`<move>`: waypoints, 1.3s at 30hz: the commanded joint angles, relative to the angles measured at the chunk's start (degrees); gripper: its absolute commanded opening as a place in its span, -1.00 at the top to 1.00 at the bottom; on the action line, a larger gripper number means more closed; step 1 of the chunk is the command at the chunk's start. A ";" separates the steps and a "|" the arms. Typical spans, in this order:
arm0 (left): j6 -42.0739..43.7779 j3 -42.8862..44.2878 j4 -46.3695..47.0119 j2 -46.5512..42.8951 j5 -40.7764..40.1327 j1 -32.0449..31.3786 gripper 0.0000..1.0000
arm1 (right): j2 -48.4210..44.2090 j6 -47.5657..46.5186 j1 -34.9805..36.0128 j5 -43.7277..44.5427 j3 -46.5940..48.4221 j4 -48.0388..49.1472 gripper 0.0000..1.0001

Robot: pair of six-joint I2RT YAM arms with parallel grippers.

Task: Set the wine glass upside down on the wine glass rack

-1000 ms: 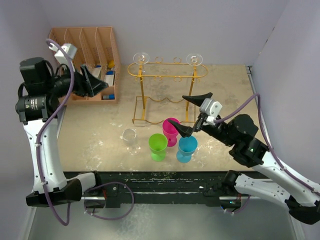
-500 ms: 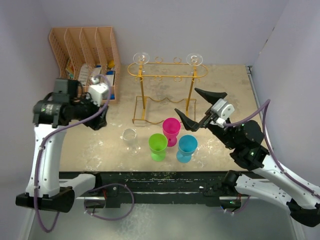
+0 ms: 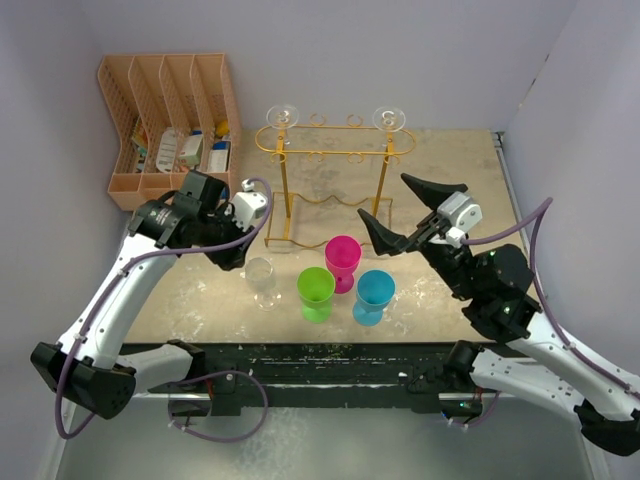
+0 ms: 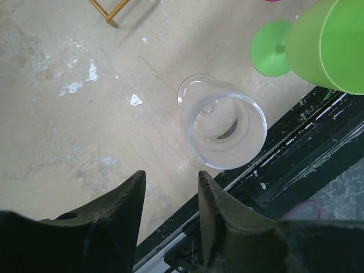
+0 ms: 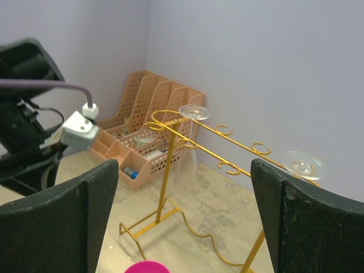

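Observation:
A clear wine glass stands upright on the table, left of the coloured cups; the left wrist view looks down into its bowl. The gold wire rack stands behind it, with two clear glasses hanging upside down at its left end and right end. The rack also shows in the right wrist view. My left gripper is open and empty, just left of the upright glass, which lies beyond its fingertips. My right gripper is wide open and empty, raised in front of the rack.
A peach slotted organiser holding small items stands at the back left. A pink cup, a green cup and a blue cup stand upright near the front. A black rail runs along the table's near edge.
My left arm swung from the organiser down and right to the upright clear glass. My right gripper lifted up and right, away from the pink cup, and stays open.

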 commanded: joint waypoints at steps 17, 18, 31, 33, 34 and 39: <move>0.51 -6.34 11.27 0.50 5.94 -2.89 0.08 | 0.09 2.79 0.03 3.45 1.41 3.01 -1.00; 0.79 -6.43 11.53 0.82 5.38 -2.98 0.09 | 0.06 2.89 0.03 3.26 1.50 2.98 -0.99; 2.32 -8.76 14.16 2.65 0.46 -4.06 0.41 | -1.74 3.77 -0.02 4.05 0.85 2.48 -0.99; 2.74 -8.89 14.10 2.40 0.19 -4.15 0.48 | -1.92 3.73 0.02 4.20 0.67 2.43 -0.99; 2.96 -8.75 13.92 2.29 0.15 -4.15 0.56 | -2.03 3.73 0.00 4.30 0.53 2.43 -0.99; 3.98 -8.03 12.22 2.25 -0.38 -4.22 1.00 | -1.63 3.67 -0.02 4.61 0.30 2.55 -0.99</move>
